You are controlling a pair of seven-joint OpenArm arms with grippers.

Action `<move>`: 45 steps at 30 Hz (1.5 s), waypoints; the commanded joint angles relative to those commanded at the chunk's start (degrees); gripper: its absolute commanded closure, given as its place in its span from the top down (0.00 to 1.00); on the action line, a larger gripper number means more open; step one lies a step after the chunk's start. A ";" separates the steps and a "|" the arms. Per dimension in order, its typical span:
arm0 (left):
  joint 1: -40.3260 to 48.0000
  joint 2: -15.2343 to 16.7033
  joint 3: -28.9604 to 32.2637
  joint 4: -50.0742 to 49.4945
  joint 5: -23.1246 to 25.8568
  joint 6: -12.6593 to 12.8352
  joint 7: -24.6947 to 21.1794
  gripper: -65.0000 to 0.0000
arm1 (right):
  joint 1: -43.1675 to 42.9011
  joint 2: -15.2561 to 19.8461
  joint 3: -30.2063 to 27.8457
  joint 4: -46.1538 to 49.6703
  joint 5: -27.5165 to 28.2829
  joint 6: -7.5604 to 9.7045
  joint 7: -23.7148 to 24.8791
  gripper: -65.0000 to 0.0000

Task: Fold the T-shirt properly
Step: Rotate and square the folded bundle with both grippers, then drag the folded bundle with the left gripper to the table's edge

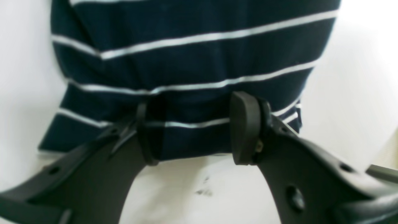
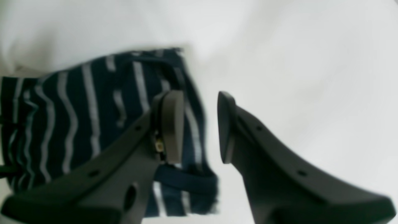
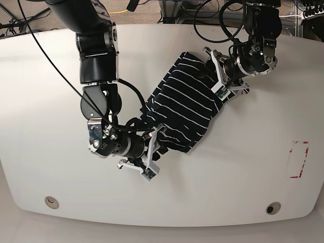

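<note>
The T-shirt (image 3: 182, 104), dark navy with thin white stripes, lies bunched in a diagonal band across the middle of the white table (image 3: 243, 167). My left gripper (image 3: 215, 77) is at its upper right end. In the left wrist view the left gripper (image 1: 197, 127) stands open, its fingers (image 1: 245, 127) straddling the T-shirt's (image 1: 192, 74) near hem. My right gripper (image 3: 154, 152) is at the lower left end. It is open too (image 2: 197, 127): one finger (image 2: 171, 124) is over the T-shirt's (image 2: 77, 118) edge, the other over bare table.
A red-outlined rectangle (image 3: 297, 159) is marked on the table's right side. Two round holes (image 3: 50, 201) (image 3: 273, 208) sit near the front edge. Cables and equipment (image 3: 212, 15) crowd the back edge. A dark smudge (image 1: 203, 190) marks the table near the left gripper.
</note>
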 joint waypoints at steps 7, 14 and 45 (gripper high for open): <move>-0.09 2.20 -0.09 5.80 0.00 0.00 0.00 0.47 | -5.54 -0.18 1.32 6.95 0.00 0.00 0.00 0.27; -3.96 3.16 -0.09 6.24 0.35 0.00 -0.09 0.47 | -11.87 1.23 14.95 15.30 0.00 0.00 -1.67 0.27; -20.92 8.97 15.65 -34.37 11.08 12.62 -17.76 0.57 | -17.41 7.30 37.80 16.00 3.96 0.00 -3.16 0.27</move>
